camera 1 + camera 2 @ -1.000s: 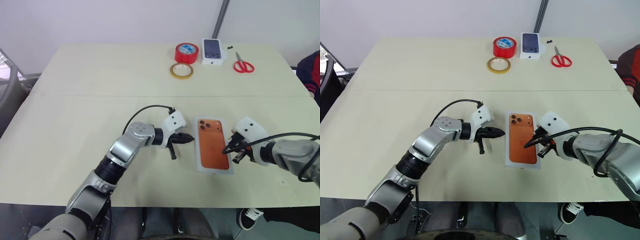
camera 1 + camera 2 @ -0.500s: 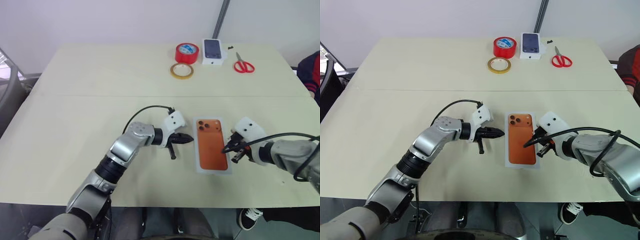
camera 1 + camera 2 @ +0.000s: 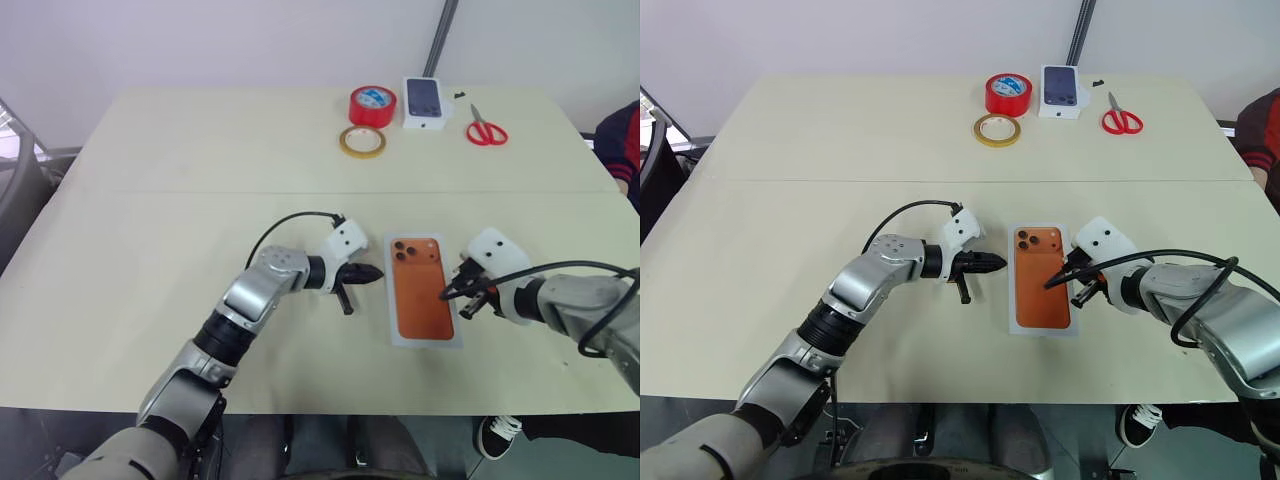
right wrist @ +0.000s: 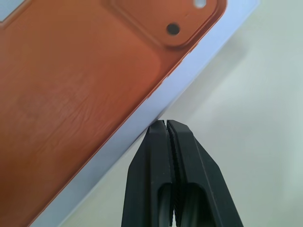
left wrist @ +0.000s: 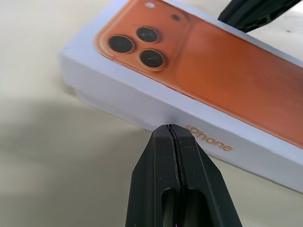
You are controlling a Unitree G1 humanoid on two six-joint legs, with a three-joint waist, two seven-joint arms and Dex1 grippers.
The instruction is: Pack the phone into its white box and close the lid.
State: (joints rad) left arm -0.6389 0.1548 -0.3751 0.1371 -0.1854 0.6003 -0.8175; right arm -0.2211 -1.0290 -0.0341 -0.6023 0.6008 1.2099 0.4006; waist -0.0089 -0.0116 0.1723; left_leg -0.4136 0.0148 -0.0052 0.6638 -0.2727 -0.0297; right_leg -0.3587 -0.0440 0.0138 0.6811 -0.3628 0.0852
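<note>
Near the table's (image 3: pixel 150 200) front edge you have the white box (image 3: pixel 424 340) lying flat between both grippers, the orange phone's back pictured on its lid, lens cluster at the far corner. Your left wrist view adds lettering on the box's side wall, which the head views miss. Left gripper (image 5: pixel 169 128), fingers pressed together, meets that wall; right gripper (image 4: pixel 165 124), also closed and empty, sits at the opposite edge

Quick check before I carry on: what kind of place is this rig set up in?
Probably a lab or test room, not a home: one plain beige table against a bare white wall, with red tape roll, scissors and a small white box staged at its far edge.
</note>
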